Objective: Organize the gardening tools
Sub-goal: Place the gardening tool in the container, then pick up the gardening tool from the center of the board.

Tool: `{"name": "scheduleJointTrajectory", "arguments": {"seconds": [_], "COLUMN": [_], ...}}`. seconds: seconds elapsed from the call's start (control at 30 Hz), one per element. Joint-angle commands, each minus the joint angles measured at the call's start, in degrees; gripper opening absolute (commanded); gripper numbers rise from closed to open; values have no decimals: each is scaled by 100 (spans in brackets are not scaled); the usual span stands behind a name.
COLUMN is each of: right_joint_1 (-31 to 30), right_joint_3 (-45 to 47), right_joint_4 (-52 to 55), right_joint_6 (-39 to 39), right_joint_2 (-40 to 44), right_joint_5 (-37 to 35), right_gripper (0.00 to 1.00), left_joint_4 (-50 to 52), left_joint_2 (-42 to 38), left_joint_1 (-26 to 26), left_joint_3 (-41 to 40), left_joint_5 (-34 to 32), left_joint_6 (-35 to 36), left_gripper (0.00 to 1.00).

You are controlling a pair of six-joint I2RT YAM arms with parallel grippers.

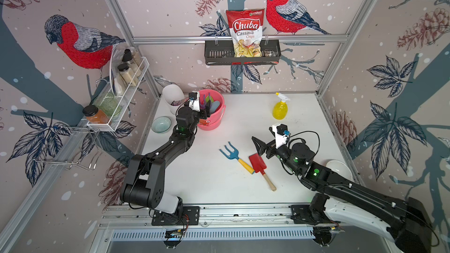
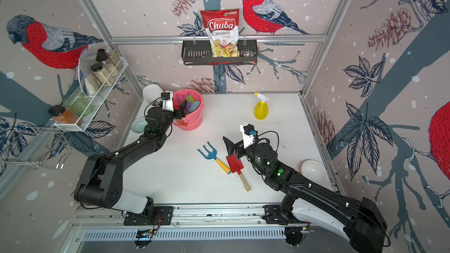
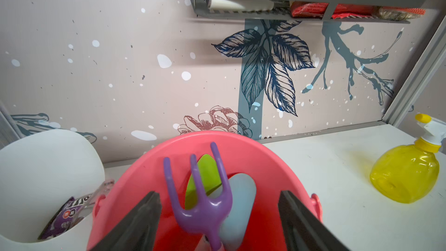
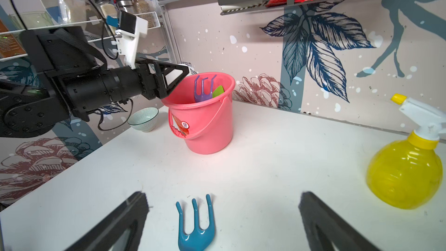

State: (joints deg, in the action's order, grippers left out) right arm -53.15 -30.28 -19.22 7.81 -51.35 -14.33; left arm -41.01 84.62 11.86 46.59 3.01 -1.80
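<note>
**Three tools in the bucket, two to go**

The pink bucket [image 4: 207,129] sits in the far left corner of the desk [image 1: 219,186] and is clearly the collecting spot. The purple-pink fork [image 3: 200,204], green trowel [image 3: 202,177] and light-blue trowel [image 3: 241,204] all stand in it handle-down, heads leaning on the wall, so they stay put.

The left gripper [image 3: 218,196] hangs over the bucket's near rim. Its jaws are spread wide either side of the purple fork and grip nothing, so that fork rests on its own.

The blue-yellow fork [image 1: 231,155] and red wooden-handled shovel [image 1: 258,164] lie flat mid-desk, toward the near edge. The shovel's blade is right up against the fork's yellow handle; I can't tell if they touch.

The right gripper [image 4: 223,193] hovers well above the desk, fully open and empty, and its wrist view has the blue tines between the fingers. My guess is it's lining up on that fork.

The yellow spray bottle [image 1: 280,109] stands upright near the far edge, right of centre, well away from both arms.
</note>
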Motion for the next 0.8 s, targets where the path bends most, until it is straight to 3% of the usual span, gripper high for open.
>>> {"name": "scheduleJointTrajectory", "arguments": {"seconds": [0.0, 0.13, 0.4, 0.53, 0.77], "right_joint_1": [49, 219, 352, 357, 413], "right_joint_3": [-155, -483, -815, -1071, -1132], "right_joint_4": [456, 1383, 2257, 2667, 2733], "right_joint_6": [286, 729, 811, 725, 726], "right_joint_2": [-121, -416, -999, -1352, -1597], "right_joint_5": [7, 122, 1370, 1385, 1227], "right_gripper": [100, 100, 100, 100, 100], "left_joint_4": [312, 1232, 2804, 3198, 3530], "left_joint_2": [-191, -455, -1063, -1521, -2327], "left_joint_1": [0, 133, 752, 932, 1473], "left_joint_3": [132, 303, 462, 206, -426], "left_joint_5": [-72, -112, -334, 73, 74], "left_joint_6": [-197, -280, -616, -1154, -2265], "left_gripper": [86, 91, 93, 92, 92]}}
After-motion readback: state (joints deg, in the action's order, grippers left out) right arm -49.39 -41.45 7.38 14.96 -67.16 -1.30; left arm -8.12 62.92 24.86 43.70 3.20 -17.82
